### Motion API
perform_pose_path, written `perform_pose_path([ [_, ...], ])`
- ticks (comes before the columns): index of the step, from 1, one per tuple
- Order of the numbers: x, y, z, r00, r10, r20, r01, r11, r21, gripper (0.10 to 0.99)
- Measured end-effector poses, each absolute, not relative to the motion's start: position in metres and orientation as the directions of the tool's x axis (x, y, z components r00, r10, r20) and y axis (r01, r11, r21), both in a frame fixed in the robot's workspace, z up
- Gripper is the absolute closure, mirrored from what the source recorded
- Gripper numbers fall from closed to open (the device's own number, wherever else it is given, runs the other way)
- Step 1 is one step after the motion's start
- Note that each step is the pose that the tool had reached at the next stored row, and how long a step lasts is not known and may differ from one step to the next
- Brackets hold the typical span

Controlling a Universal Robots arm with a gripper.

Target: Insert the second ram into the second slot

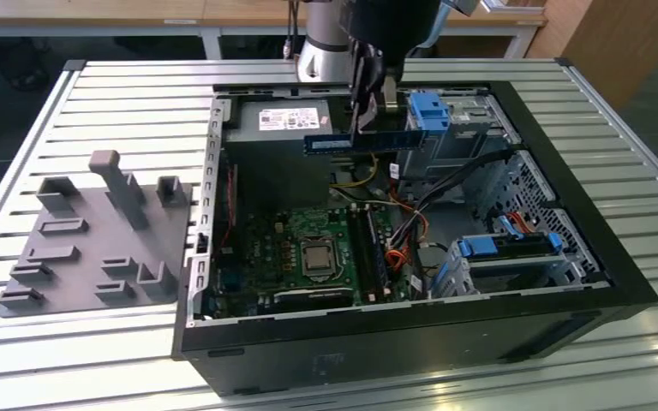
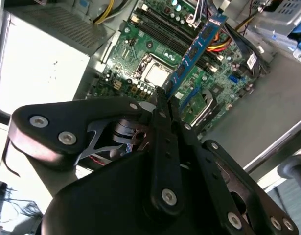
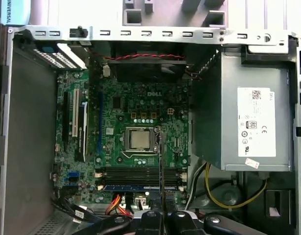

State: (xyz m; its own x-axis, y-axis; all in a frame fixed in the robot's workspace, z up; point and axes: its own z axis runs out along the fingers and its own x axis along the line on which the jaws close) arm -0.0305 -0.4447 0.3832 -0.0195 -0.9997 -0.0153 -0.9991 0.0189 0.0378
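My gripper [image 1: 370, 127] hangs over the open computer case [image 1: 603, 257] and is shut on the second ram [image 1: 352, 142], a long dark blue stick held level above the case's far side. In the second wrist view the second ram [image 2: 196, 46] juts out from the gripper [image 2: 162, 97] over the green motherboard [image 2: 140, 54]. The first wrist view looks at it edge-on, as a thin dark line [image 3: 160, 161] crossing the row of memory slots [image 3: 140, 175]. A blue strip [image 3: 126, 187] lies in the slot nearest the gripper [image 3: 160, 215]. Which one is the second slot I cannot tell.
A grey power supply box [image 3: 248, 122] with a white label sits beside the motherboard, with yellow cables [image 3: 223, 196] by it. The processor socket [image 1: 315, 257] lies mid-board. Blue drive brackets [image 1: 430, 111] and orange cables [image 1: 403, 231] crowd the exterior view's right. A grey fixture [image 1: 100, 231] stands outside the case.
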Motion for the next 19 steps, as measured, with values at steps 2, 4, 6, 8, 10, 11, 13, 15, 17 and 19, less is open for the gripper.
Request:
perform_pose_path([
  [2,-0.0304,-0.4447,0.3822,-0.055,-0.998,-0.015,-0.998,0.055,0.038,0.949],
  [4,-0.0304,-0.4447,0.3811,-0.093,-0.996,-0.015,-0.995,0.092,0.038,0.949],
  [6,-0.0304,-0.4447,0.3801,-0.126,-0.992,-0.014,-0.991,0.126,0.038,0.949],
  [8,-0.0304,-0.4447,0.3791,-0.16,-0.987,-0.014,-0.986,0.16,0.038,0.949],
  [10,-0.0305,-0.446,0.3789,-0.176,-0.984,-0.014,-0.984,0.176,0.038,0.949],
  [11,-0.0304,-0.4474,0.3787,-0.18,-0.984,-0.014,-0.983,0.179,0.038,0.949],
  [13,-0.0304,-0.4516,0.3784,-0.183,-0.983,-0.014,-0.983,0.182,0.038,0.949],
  [15,-0.0305,-0.4538,0.3776,-0.19,-0.982,-0.014,-0.981,0.189,0.038,0.949],
  [17,-0.0305,-0.4538,0.3766,-0.214,-0.977,-0.014,-0.976,0.213,0.038,0.949],
  [19,-0.0304,-0.4538,0.3751,-0.245,-0.969,-0.014,-0.969,0.245,0.038,0.949],
])
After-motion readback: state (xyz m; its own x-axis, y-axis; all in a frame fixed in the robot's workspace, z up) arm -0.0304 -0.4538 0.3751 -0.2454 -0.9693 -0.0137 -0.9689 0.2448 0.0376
